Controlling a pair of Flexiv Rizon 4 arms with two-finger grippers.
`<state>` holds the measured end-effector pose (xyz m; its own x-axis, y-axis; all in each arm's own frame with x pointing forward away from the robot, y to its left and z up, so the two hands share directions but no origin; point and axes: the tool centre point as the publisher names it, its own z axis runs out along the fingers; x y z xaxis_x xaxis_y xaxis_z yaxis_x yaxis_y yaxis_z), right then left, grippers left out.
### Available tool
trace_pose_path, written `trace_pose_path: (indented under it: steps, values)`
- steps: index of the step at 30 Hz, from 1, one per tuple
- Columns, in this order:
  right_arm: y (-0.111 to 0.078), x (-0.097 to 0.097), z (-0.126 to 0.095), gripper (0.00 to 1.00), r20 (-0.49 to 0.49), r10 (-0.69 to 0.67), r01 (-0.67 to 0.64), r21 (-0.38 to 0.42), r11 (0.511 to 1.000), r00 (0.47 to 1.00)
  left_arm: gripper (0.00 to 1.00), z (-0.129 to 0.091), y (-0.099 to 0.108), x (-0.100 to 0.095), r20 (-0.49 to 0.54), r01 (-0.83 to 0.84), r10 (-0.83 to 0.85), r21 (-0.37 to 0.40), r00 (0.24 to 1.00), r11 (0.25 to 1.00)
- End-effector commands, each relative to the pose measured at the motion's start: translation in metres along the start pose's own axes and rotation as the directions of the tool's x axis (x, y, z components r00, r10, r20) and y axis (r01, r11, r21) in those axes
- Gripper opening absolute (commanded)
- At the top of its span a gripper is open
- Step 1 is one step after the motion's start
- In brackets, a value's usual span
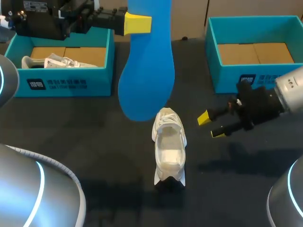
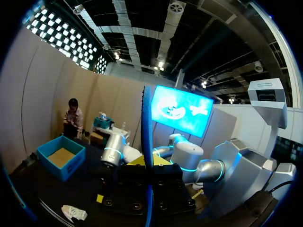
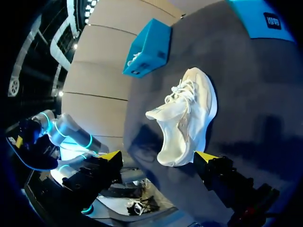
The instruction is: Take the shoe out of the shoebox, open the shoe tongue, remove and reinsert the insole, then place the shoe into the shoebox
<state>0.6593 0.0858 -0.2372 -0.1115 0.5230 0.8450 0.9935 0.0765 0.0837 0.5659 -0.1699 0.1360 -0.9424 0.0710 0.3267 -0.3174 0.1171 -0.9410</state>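
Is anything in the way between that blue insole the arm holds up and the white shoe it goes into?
Nothing visible. The left gripper holds the blue insole up in the air. The white shoe stands on the table with its opening facing up, and the open right gripper sits off to the shoe's side.

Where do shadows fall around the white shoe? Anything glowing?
Head view: a shadow pools at the heel end of the white shoe, another lies on the table by the right tool; blue rings glow on the left arm and right arm; the blue insole in the left tool shows no glare. Right wrist view: the table darkens beside the shoe.
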Motion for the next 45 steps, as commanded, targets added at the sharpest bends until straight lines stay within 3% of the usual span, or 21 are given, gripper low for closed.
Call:
trace_pose_path:
  steps: [1, 5, 17, 45]
  values:
    - [0.009, 0.007, -0.003, 1.00, -0.061, 0.014, -0.015, -0.019, 1.000, 0.998, 0.00, 0.001, -0.001, 0.000, 0.001, 0.000, 0.000, -0.004, 1.000, 1.000]
    - [0.014, 0.019, -0.011, 1.00, -0.131, 0.003, -0.008, -0.042, 0.999, 0.991, 0.00, 0.001, -0.001, 0.000, 0.001, 0.000, 0.000, -0.004, 1.000, 1.000]
    - [0.023, 0.041, -0.025, 1.00, -0.218, 0.009, -0.020, -0.047, 0.999, 0.976, 0.00, 0.001, -0.001, 0.000, 0.001, 0.000, 0.000, -0.004, 1.000, 1.000]
    - [0.024, 0.041, -0.025, 1.00, -0.230, 0.009, -0.021, -0.049, 0.999, 0.973, 0.00, 0.002, 0.000, -0.006, -0.008, -0.010, 0.010, 0.002, 1.000, 1.000]
